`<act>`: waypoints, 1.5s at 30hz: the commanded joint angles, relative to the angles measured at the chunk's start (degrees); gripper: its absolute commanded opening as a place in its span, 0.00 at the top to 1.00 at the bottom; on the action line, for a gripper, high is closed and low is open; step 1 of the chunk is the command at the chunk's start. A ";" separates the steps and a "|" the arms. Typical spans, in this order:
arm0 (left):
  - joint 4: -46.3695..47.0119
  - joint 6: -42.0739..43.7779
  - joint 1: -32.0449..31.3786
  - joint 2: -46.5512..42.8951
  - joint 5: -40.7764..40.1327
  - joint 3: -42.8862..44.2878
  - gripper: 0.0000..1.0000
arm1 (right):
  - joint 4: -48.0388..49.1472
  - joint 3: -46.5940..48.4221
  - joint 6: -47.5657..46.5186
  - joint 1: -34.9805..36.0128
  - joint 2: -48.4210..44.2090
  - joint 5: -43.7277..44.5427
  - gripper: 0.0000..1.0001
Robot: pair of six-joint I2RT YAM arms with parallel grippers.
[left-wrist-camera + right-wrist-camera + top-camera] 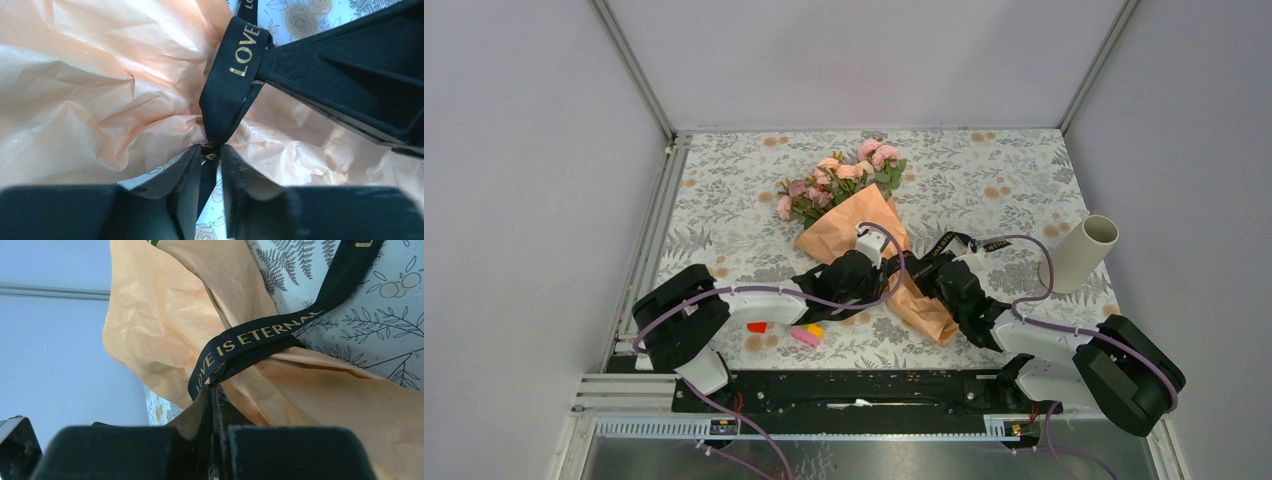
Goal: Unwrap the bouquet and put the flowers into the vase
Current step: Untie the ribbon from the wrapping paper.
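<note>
The bouquet lies mid-table in crinkled orange paper, and its pink and peach flowers point to the far side. A black ribbon with gold lettering ties the wrap. My right gripper is shut on one ribbon end, which runs slack to the knot. My left gripper stands narrowly open at the knot, with a ribbon strand between its fingers. Both grippers meet over the wrap's lower part in the top view. The beige vase stands upright at the right.
Small red and pink-and-yellow pieces lie on the floral tablecloth near the left arm. Grey walls close the table on the left, far and right sides. The right gripper's black body fills the upper right of the left wrist view.
</note>
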 commanded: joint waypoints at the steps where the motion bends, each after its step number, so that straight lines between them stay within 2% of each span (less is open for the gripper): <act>1: 2.71 0.02 -0.01 0.81 -2.66 2.97 0.79 | 1.91 0.53 0.65 -0.36 0.44 0.80 1.00; 3: 3.20 -0.13 -0.01 0.65 -2.79 2.81 0.89 | 1.93 0.51 0.64 -0.41 0.50 0.87 1.00; 5: 2.87 -0.17 -0.04 -0.20 -3.03 2.55 0.94 | 1.94 0.27 0.73 -0.38 0.59 1.22 1.00; 11: 1.49 -1.51 -0.02 -7.59 -5.14 -2.21 1.00 | 1.35 -0.22 0.67 -0.47 0.32 2.78 1.00; 20: -1.35 -4.25 -0.01 -13.15 -7.08 -7.62 1.00 | 0.63 -0.24 0.38 -0.48 0.58 3.30 1.00; 26: -2.86 -5.08 -0.06 -16.29 -8.27 -9.45 0.94 | 0.63 0.16 0.46 -0.46 1.51 2.92 1.00; 31: -4.12 -4.50 -0.03 -19.22 -8.67 -10.49 0.83 | 1.06 0.16 0.63 -0.49 1.97 2.67 1.00; 35: -3.68 -4.17 -0.01 -20.57 -8.77 -11.45 0.81 | 1.22 0.23 0.74 -0.51 2.11 2.56 1.00; 39: -2.77 -3.63 -0.01 -20.37 -7.53 -11.39 0.78 | 1.19 0.31 0.73 -0.45 2.17 2.39 1.00; 45: -0.36 -0.23 -0.03 -16.56 -3.55 -9.10 0.66 | 1.42 0.36 0.80 -0.49 2.40 2.21 1.00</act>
